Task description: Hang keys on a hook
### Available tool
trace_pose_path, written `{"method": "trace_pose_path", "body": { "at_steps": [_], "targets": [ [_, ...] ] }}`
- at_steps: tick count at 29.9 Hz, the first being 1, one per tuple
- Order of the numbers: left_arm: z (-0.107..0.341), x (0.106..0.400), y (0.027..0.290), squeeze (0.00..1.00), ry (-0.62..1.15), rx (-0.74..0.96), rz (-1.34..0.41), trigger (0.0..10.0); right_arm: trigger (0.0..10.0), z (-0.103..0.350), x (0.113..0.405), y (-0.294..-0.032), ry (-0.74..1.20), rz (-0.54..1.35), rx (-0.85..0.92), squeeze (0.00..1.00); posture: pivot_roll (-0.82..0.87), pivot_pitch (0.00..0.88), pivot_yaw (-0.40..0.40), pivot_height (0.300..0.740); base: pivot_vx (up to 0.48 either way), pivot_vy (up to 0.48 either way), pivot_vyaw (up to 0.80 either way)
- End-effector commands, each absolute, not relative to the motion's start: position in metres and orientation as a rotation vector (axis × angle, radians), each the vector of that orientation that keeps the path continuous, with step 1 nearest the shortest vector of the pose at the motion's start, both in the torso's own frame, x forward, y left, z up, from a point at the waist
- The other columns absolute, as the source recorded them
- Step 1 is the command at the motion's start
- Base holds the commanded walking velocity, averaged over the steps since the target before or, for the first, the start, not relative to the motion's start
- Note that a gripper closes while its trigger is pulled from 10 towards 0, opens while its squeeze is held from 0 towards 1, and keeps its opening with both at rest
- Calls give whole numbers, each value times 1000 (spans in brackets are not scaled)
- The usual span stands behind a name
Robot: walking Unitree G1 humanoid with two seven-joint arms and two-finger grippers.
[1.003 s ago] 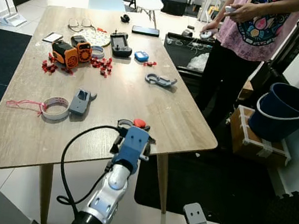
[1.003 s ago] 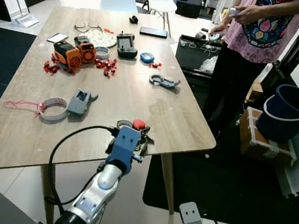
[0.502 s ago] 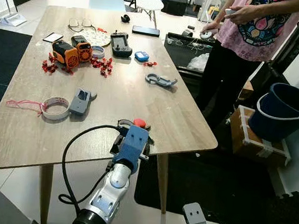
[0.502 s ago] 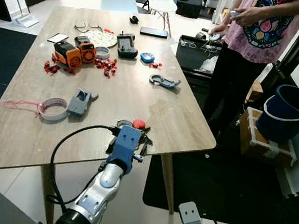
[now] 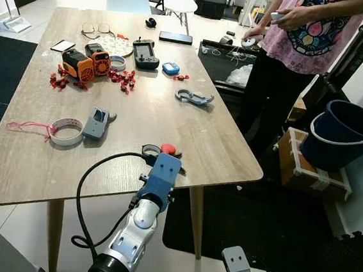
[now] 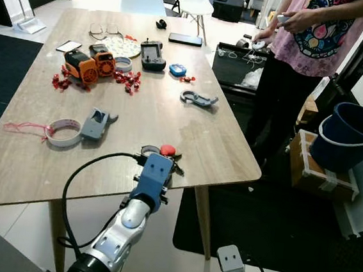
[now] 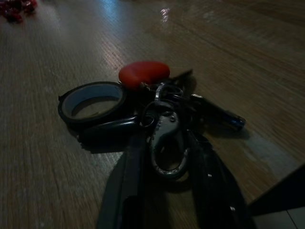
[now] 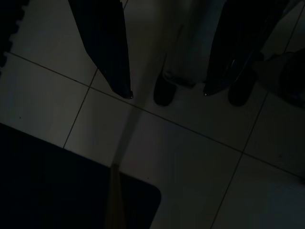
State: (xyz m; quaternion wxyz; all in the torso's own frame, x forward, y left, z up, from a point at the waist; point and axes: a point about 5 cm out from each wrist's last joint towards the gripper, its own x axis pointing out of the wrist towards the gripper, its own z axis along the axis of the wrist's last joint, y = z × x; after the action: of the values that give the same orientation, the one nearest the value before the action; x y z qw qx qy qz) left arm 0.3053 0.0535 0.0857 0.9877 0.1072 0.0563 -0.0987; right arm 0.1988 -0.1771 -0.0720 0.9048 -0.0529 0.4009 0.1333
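The keys (image 7: 164,138) lie near the front edge of the wooden table (image 5: 219,146), toward its right corner, a bunch with a red fob (image 7: 144,74), a silver carabiner clip and a dark ring of tape (image 7: 91,101) just beside it. The left gripper (image 7: 167,157) reaches over that front edge, its two black fingers (image 7: 131,167) spread apart on either side of the carabiner, low over the tabletop; whether they touch the metal I cannot tell. The right gripper (image 8: 167,93) hangs idle below, its fingers apart above a pale tiled floor (image 8: 190,157). Further back on the table sit an orange gadget (image 5: 79,64), scattered red pieces (image 5: 124,79), a black controller (image 5: 145,52), a grey carabiner hook (image 5: 193,97) and a white tape roll (image 5: 66,131). A person (image 5: 292,50) in a pink shirt stands at the right edge, near a blue bucket (image 5: 342,135).
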Motion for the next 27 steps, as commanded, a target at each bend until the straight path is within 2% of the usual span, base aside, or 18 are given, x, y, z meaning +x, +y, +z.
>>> {"method": "trace_pose_path", "body": {
  "at_steps": [1,2,3,12,13,14,15,17,18,19,20,27],
  "targets": [
    [72,301,52,0,184,229,-202,4824,10000,-75,194,-180,849,262,-104,0,59,91,-69,740,0,0,0],
    [71,301,53,0,185,237,-200,4824,10000,-75,194,-180,849,261,-104,0,59,91,-69,740,0,0,0],
    [71,301,54,0,186,247,-194,10000,10000,-75,194,-180,849,260,-104,0,59,91,-69,740,0,0,0],
    [70,304,64,0,189,266,-186,10000,10000,-75,194,-180,852,257,-104,0,62,93,-69,740,0,0,0],
    [70,305,66,0,189,268,-185,7961,10000,-75,194,-180,852,257,-104,0,62,93,-69,740,0,0,0],
    [70,306,69,0,189,271,-183,3333,10000,-75,194,-180,852,256,-104,0,62,94,-68,740,0,0,0],
    [70,307,71,0,189,276,-180,1843,10000,-75,194,-180,852,255,-104,0,62,94,-68,740,0,0,0],
    [70,307,74,0,188,283,-176,1843,10000,-75,194,-180,852,254,-105,0,62,93,-68,740,0,0,0],
    [69,308,77,0,185,299,-168,3569,10000,-75,194,-180,852,253,-105,0,62,93,-68,740,0,0,0],
    [69,308,77,0,185,299,-168,3569,10000,-75,194,-180,852,253,-105,0,62,93,-68,740,0,0,0],
    [69,310,82,0,183,316,-160,9922,10000,-75,194,-181,852,252,-105,0,62,93,-68,740,0,0,0],
    [69,313,101,0,176,363,-136,10000,10000,-75,194,-181,852,250,-107,0,62,91,-71,740,0,0,0]
  ]
}}
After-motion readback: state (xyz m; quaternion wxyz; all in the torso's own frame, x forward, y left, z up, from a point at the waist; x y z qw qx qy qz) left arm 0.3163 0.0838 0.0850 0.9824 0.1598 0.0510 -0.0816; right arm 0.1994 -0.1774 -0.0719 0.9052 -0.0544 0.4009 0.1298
